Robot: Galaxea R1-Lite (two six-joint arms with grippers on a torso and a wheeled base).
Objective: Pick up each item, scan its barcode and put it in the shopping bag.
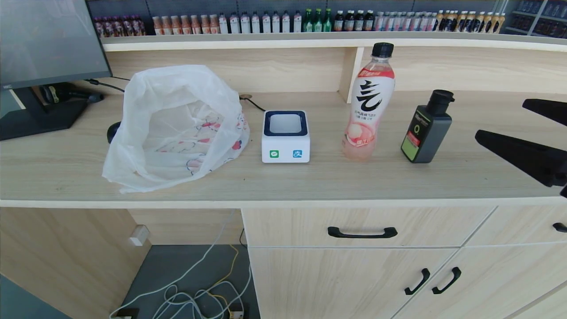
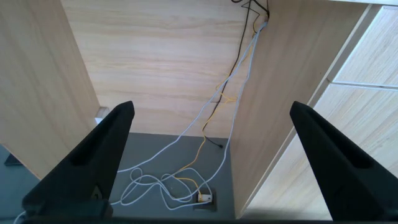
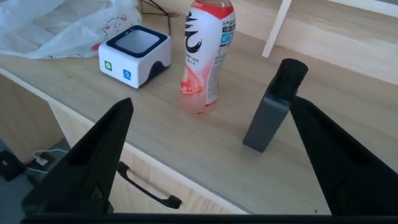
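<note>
A pink drink bottle [image 1: 369,102] with a black cap stands upright on the wooden counter [image 1: 310,179]. To its right stands a dark grey bottle [image 1: 426,128] with a green label. A white barcode scanner [image 1: 285,136] sits left of the pink bottle, and an open white plastic shopping bag [image 1: 172,128] lies further left. My right gripper [image 1: 499,119] is open over the counter's right end, apart from the dark bottle. In the right wrist view the right gripper [image 3: 211,104] faces the pink bottle [image 3: 205,56] and the dark bottle [image 3: 270,118]. My left gripper [image 2: 211,109] is open below the counter, holding nothing.
A monitor [image 1: 48,40] on a black stand occupies the counter's back left. A raised shelf with a divider [image 1: 350,73] runs behind the items. Drawers with black handles [image 1: 362,232] are under the counter. Cables [image 2: 180,180] lie on the floor in the open bay.
</note>
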